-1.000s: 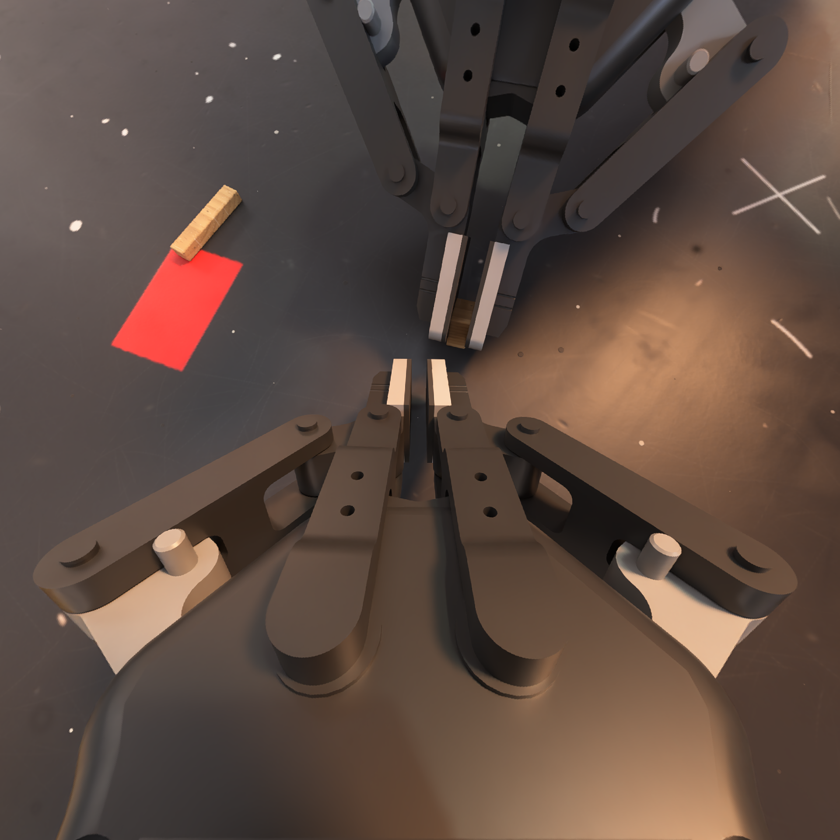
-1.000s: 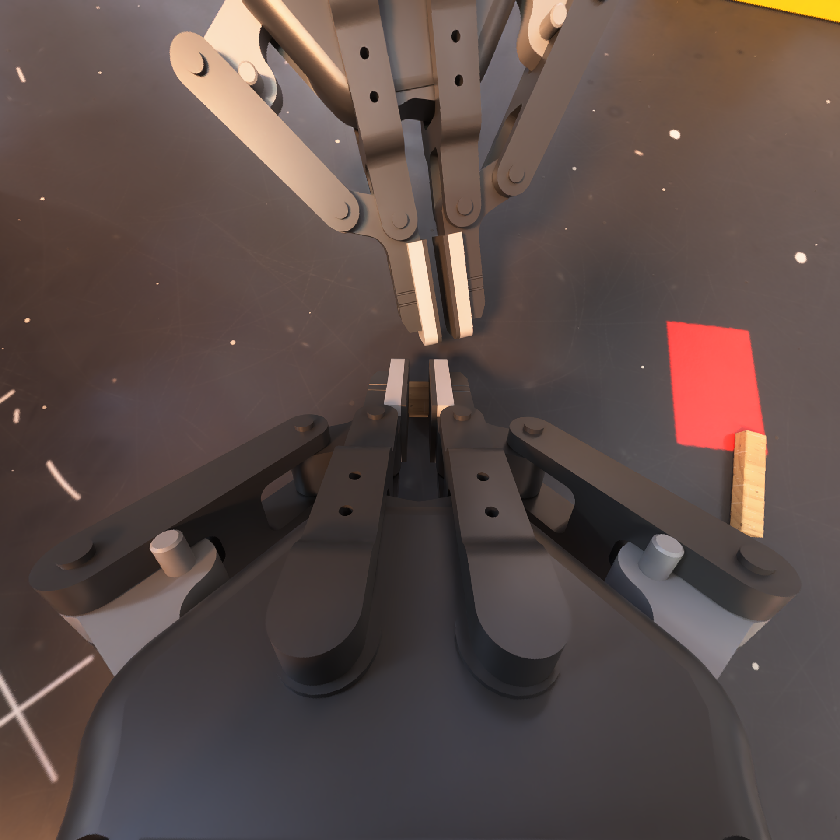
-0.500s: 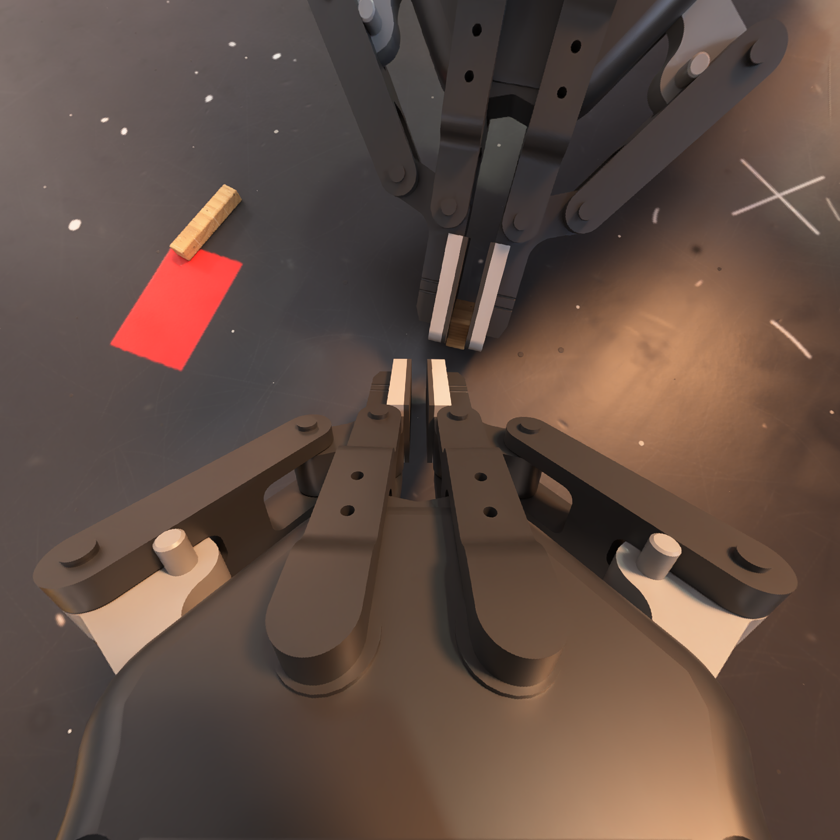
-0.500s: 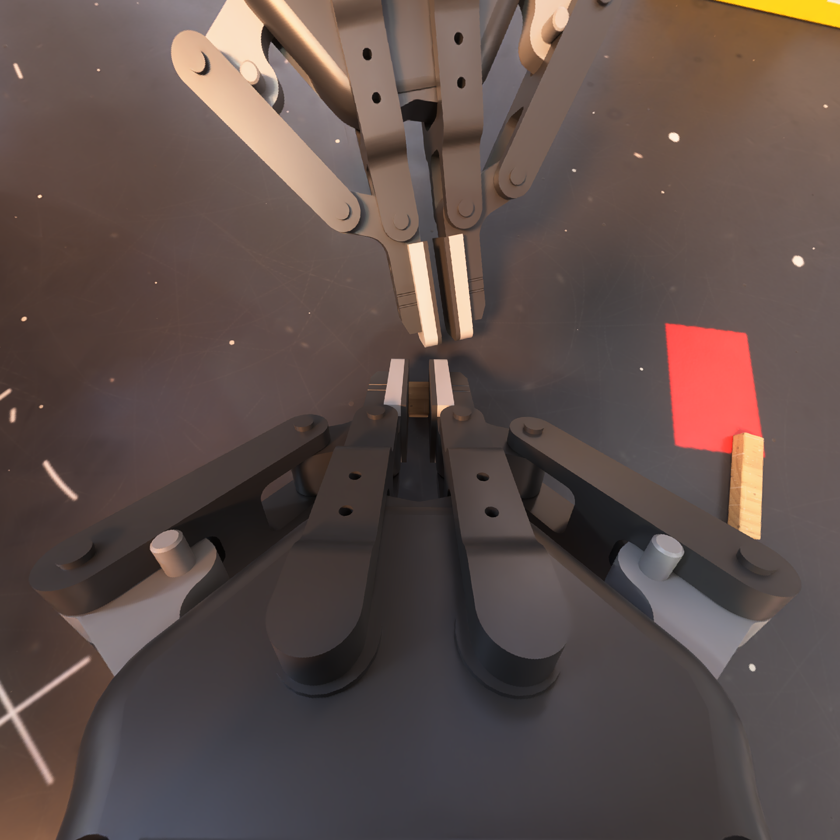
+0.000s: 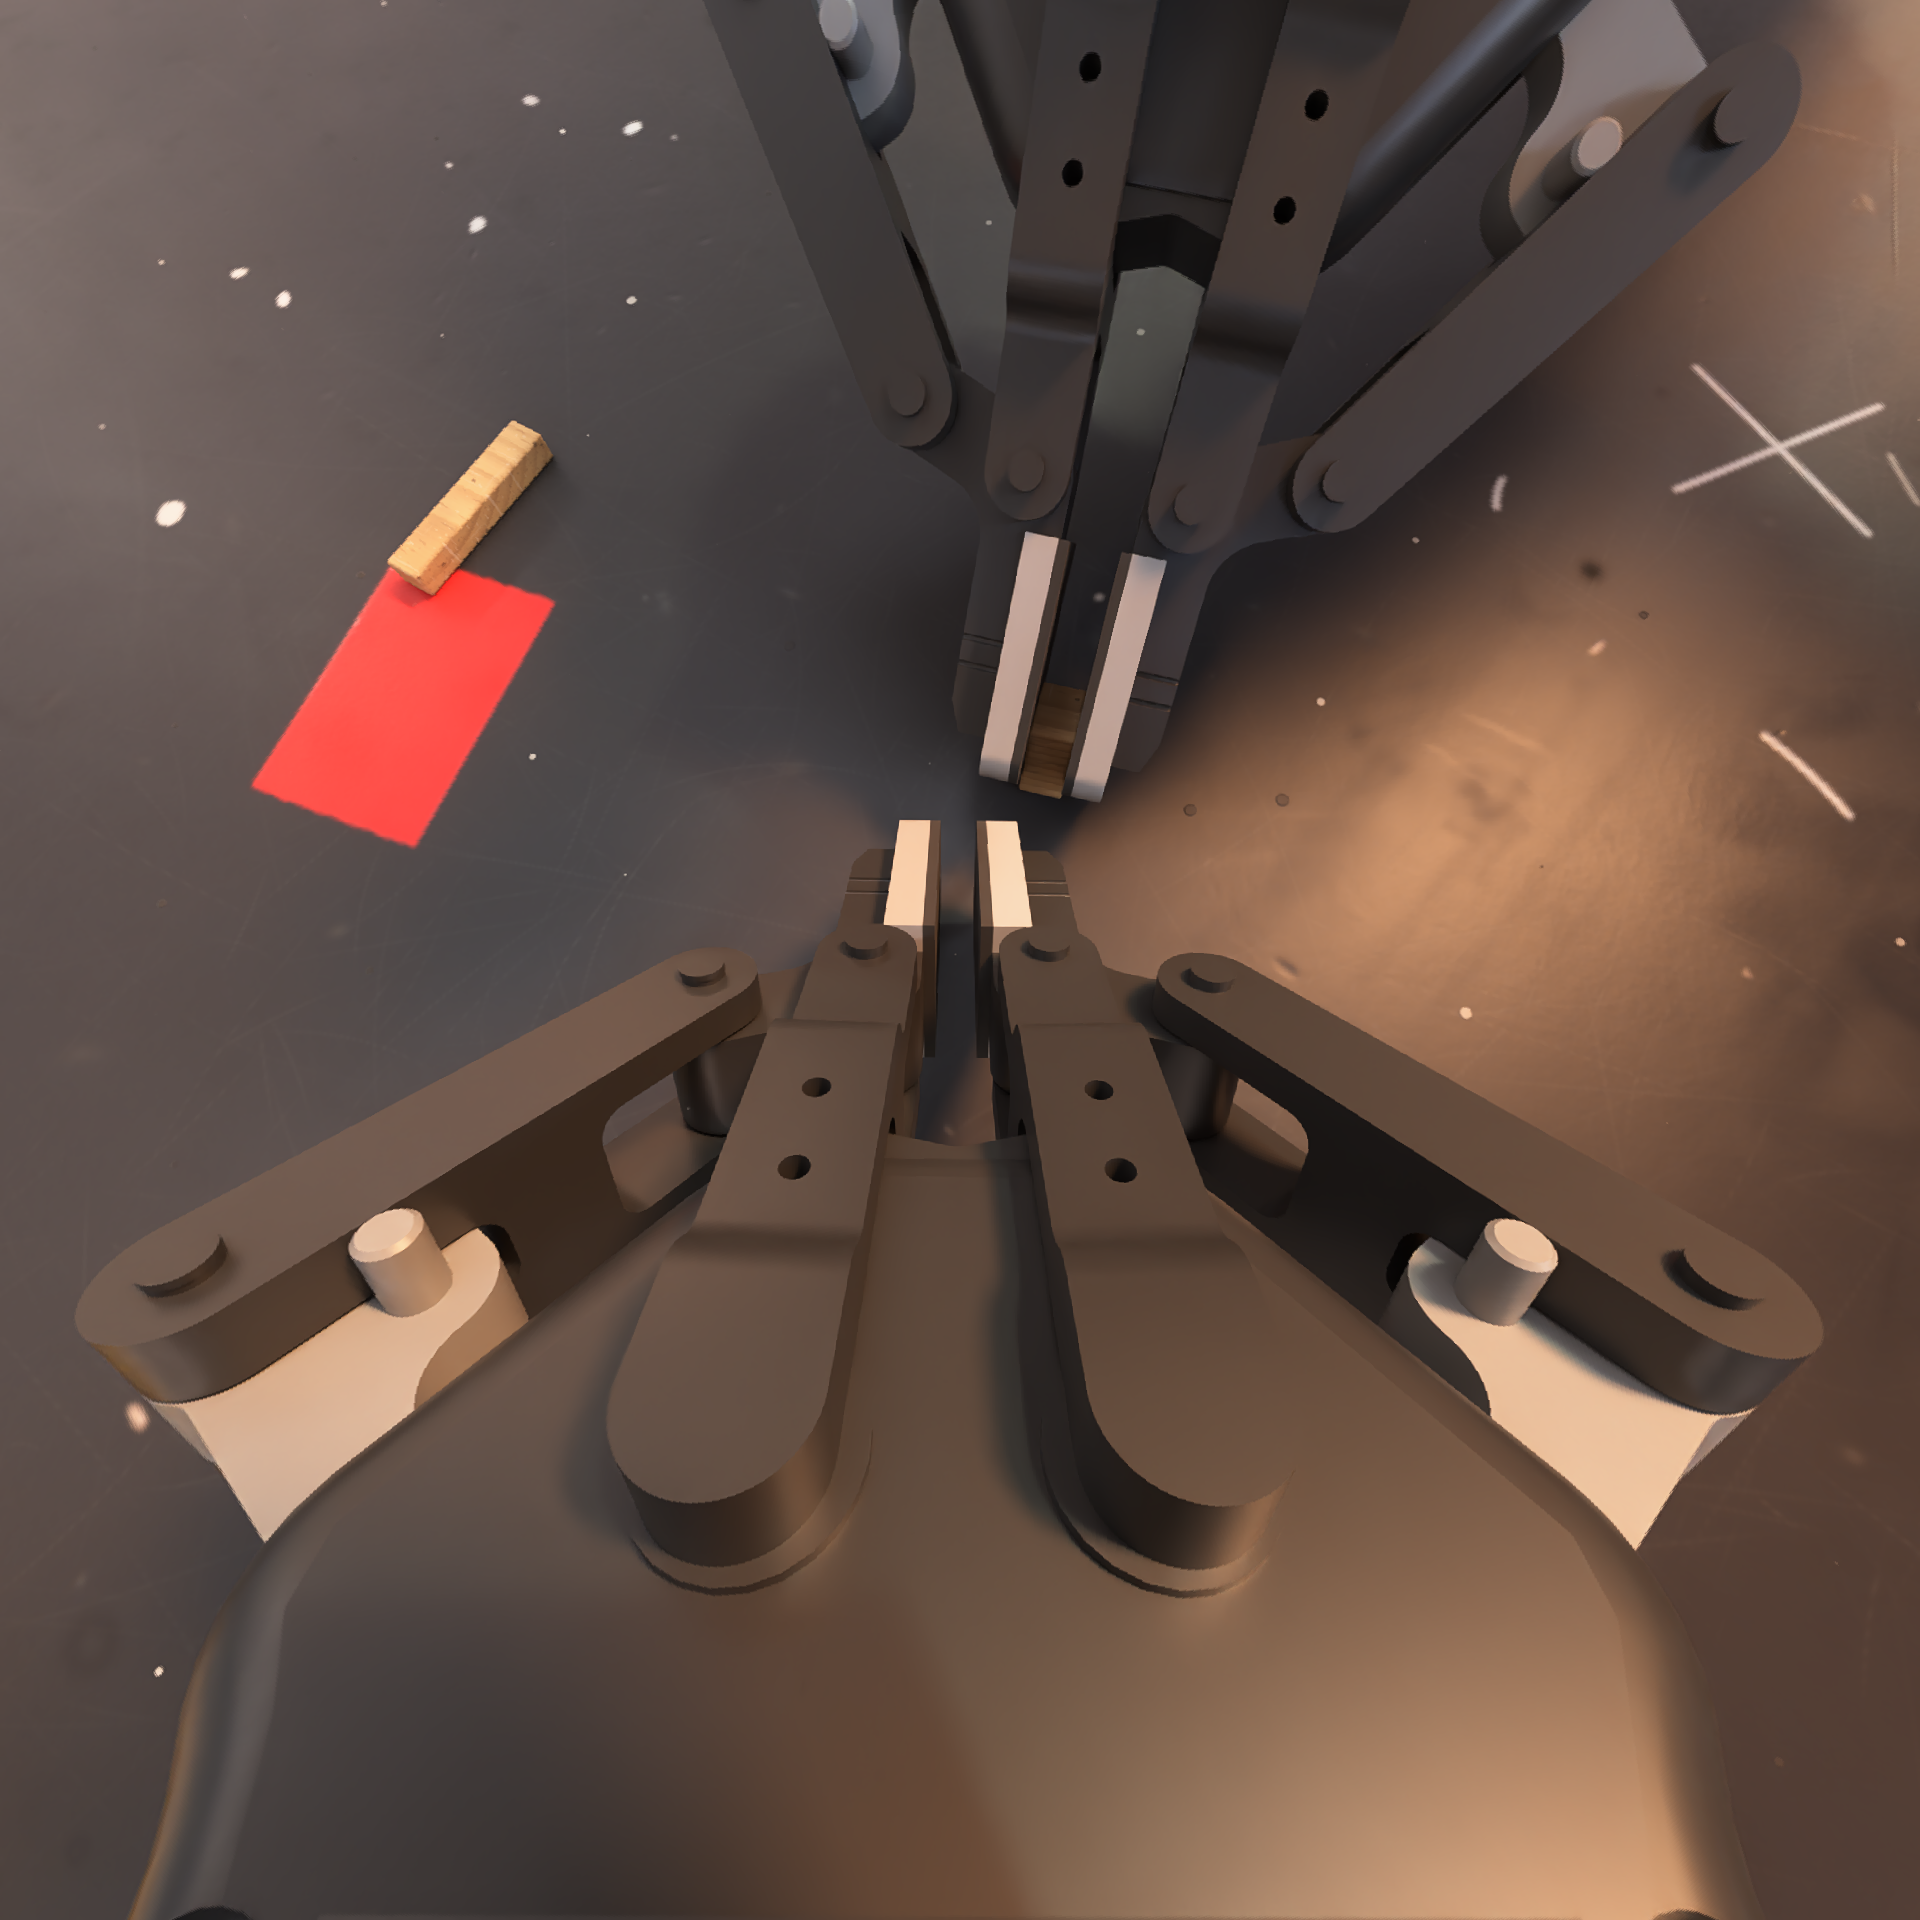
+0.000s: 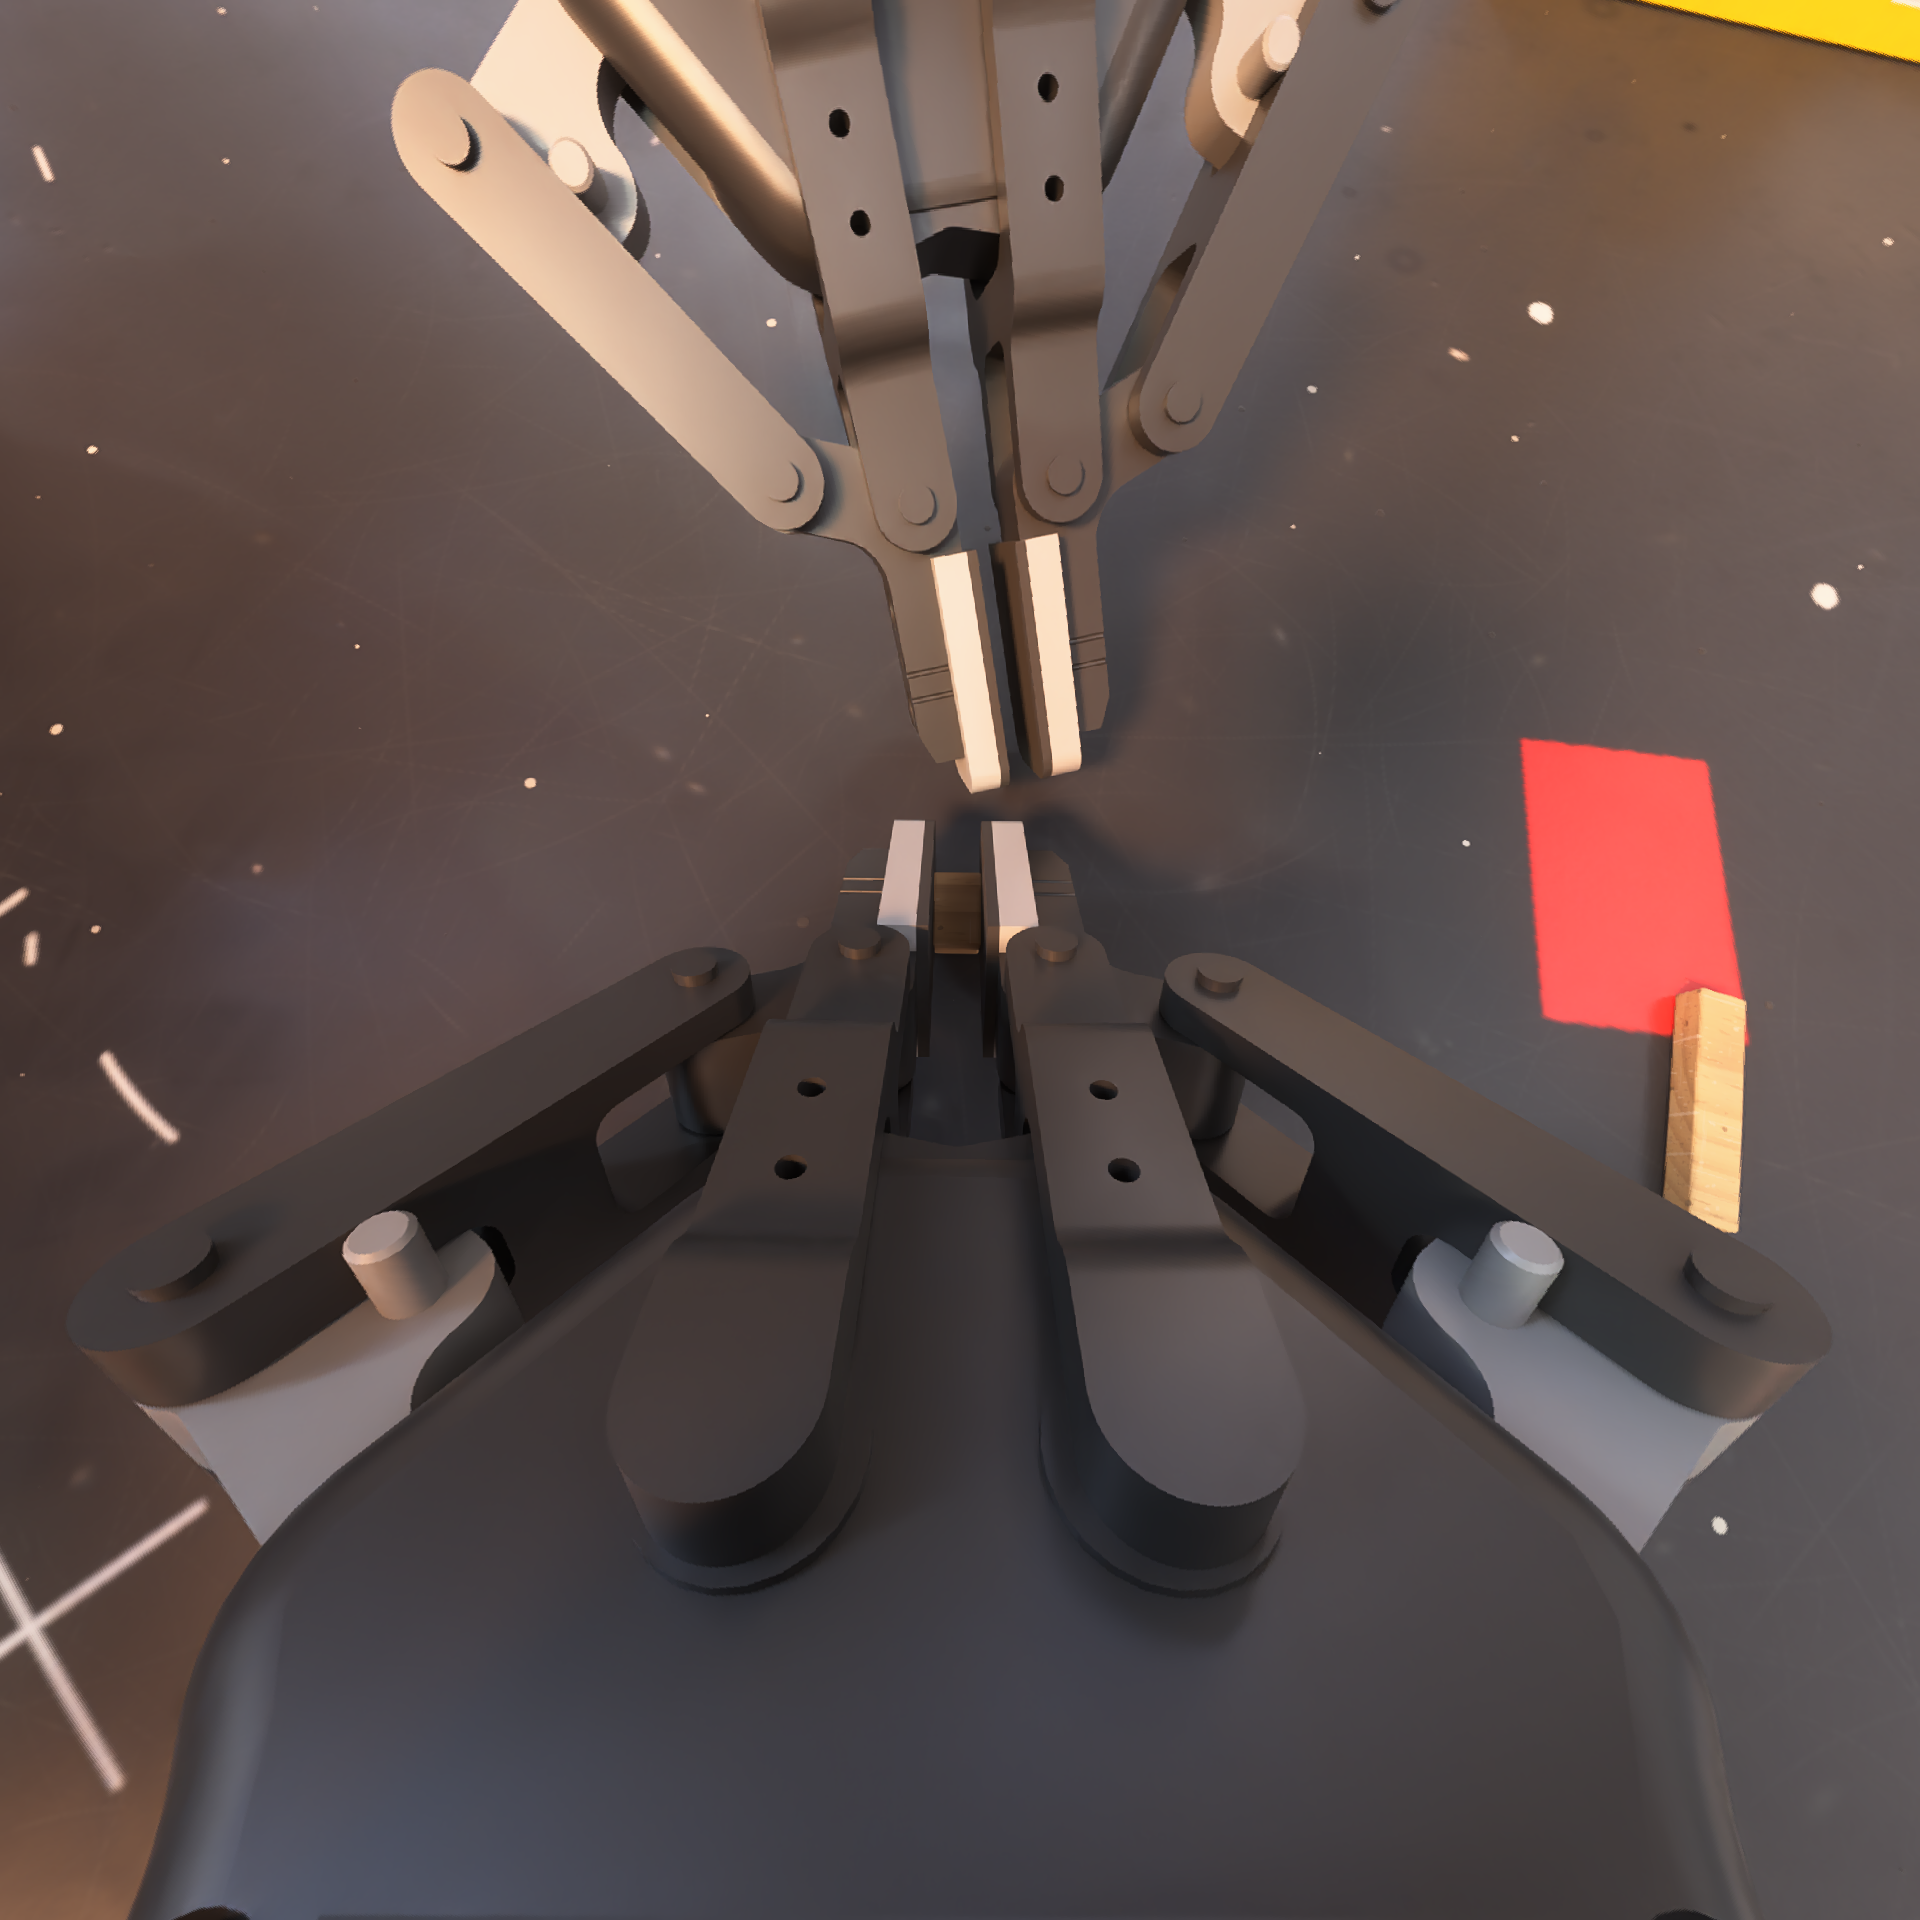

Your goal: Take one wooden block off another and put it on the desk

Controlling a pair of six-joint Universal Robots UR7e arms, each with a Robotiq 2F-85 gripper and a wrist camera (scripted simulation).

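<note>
My right gripper [image 6: 956, 836] is shut on a small wooden block [image 6: 956, 914], held between its pads just above the dark desk [image 6: 416, 675]. In the left wrist view the same gripper [image 5: 1044, 784] comes in from the top with the block [image 5: 1047, 743] between its pads. My left gripper [image 5: 958, 842] is shut with only a thin slit between its pads and nothing in it. It faces the right gripper tip to tip, a short gap apart, and also shows in the right wrist view [image 6: 1023, 774]. A second wooden block [image 5: 473, 509] lies flat on the desk.
A red rectangle [image 5: 405, 707] lies on the desk, its corner touching the lying block [image 6: 1704, 1112]; it also shows in the right wrist view [image 6: 1626, 883]. White chalk crosses [image 5: 1782, 452] and specks mark the desk. A yellow strip [image 6: 1818, 16] shows at the far edge.
</note>
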